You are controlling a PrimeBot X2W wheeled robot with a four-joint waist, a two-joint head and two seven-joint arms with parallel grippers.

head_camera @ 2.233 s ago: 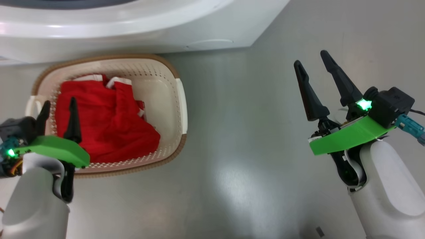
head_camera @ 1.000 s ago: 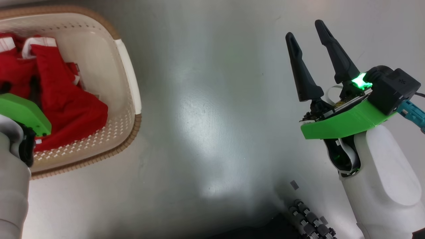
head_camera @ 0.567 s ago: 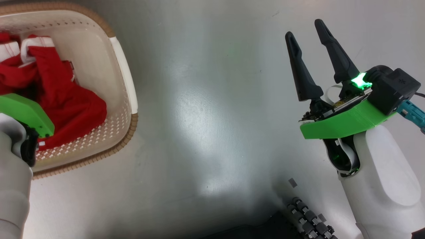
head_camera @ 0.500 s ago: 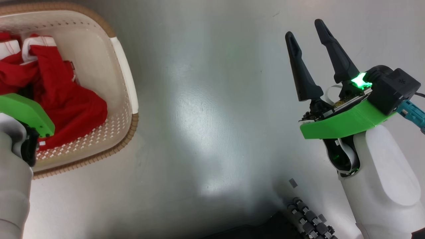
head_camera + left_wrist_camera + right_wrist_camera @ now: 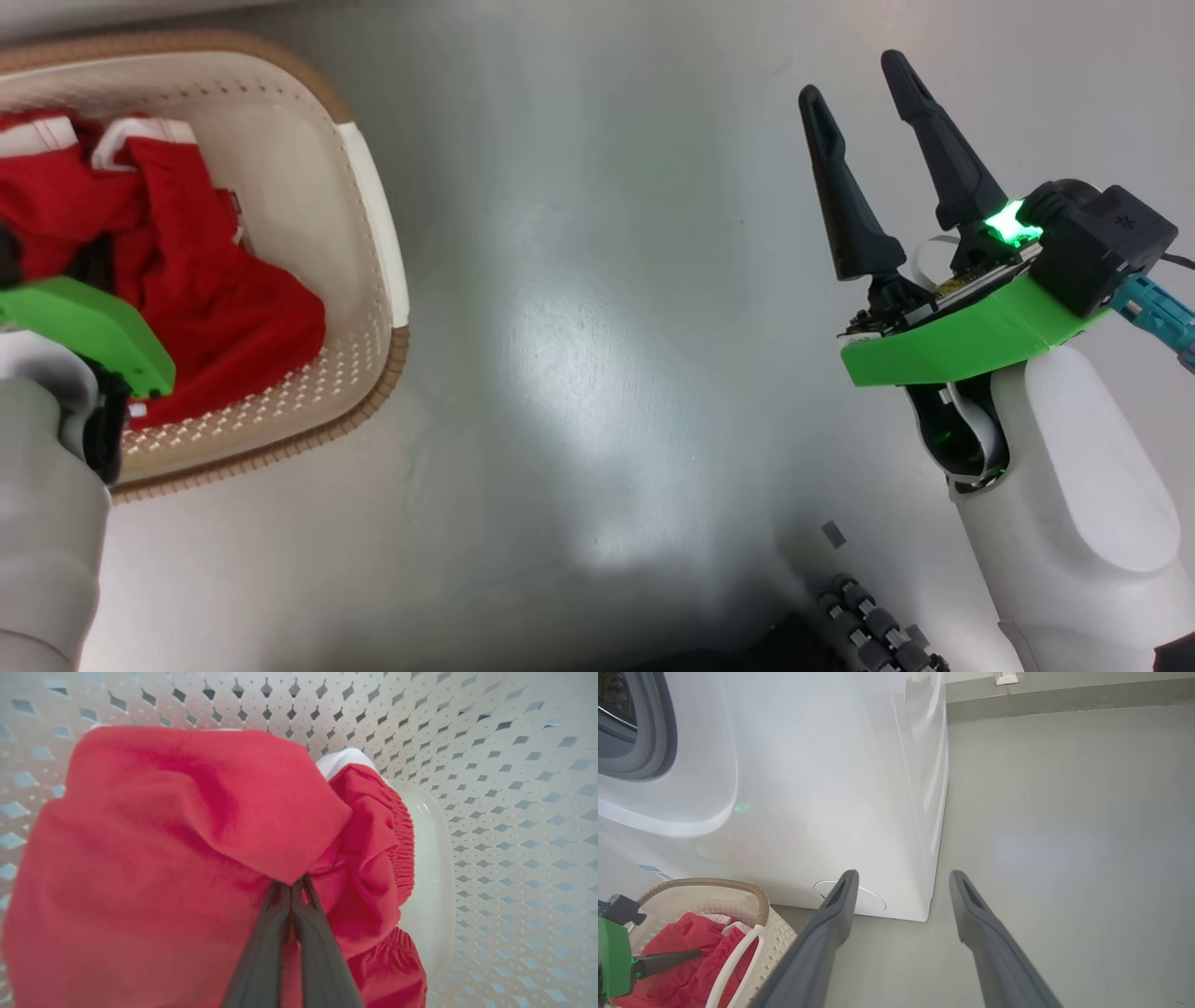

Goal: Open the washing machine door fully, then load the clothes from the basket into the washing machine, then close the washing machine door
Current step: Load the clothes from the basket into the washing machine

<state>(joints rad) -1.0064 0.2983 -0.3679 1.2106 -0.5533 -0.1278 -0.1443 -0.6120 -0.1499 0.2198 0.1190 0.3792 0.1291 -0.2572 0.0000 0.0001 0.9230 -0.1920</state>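
The cream basket (image 5: 373, 233) sits on the floor at the upper left of the head view, with the red clothes (image 5: 224, 289) heaped inside. In the left wrist view my left gripper (image 5: 292, 885) is shut on a fold of the red clothes (image 5: 196, 812), deep between the perforated basket walls (image 5: 490, 788). My right gripper (image 5: 851, 79) hangs open and empty over bare floor, well to the right of the basket. The right wrist view shows the white washing machine (image 5: 808, 788), its grey gasket (image 5: 654, 732) and the basket (image 5: 752, 896) at its foot. The washing machine door is out of view.
Grey floor (image 5: 579, 327) spreads between the basket and my right arm. A round cap (image 5: 871, 900) sits low on the machine's front. The wall base (image 5: 1064, 700) runs behind the machine. Dark rollers of my own base (image 5: 868, 625) show at the bottom.
My left gripper has shut on the red clothes in the basket. The head camera has shifted a little; my right arm has moved lower.
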